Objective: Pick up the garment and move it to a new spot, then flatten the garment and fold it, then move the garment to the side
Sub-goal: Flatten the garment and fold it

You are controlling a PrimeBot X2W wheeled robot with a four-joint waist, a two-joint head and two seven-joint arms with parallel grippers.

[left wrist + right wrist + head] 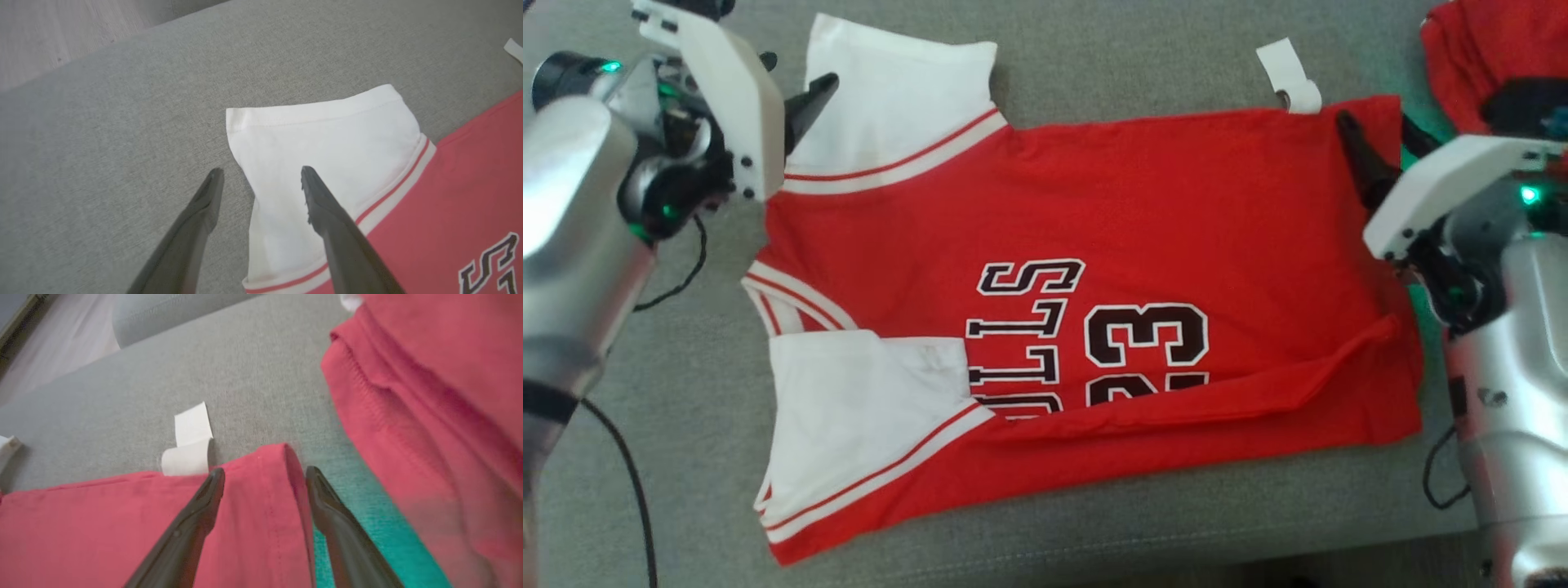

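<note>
Jersey (1094,212) needs even grips: I'd shut my wide-open left end effector (261,170) on the far sleeve (327,139) and wide-open right end effector (265,470) on the far hem corner (282,453).

Light was soft and even — shadows faint; green glow tinted the surface (380,522); the near red cloth (449,416) blurred.

A folded-over hem (1241,392) hides part of the lettering (1021,327) on the jersey (1176,196); another red cloth (1470,49) is cut off.
</note>
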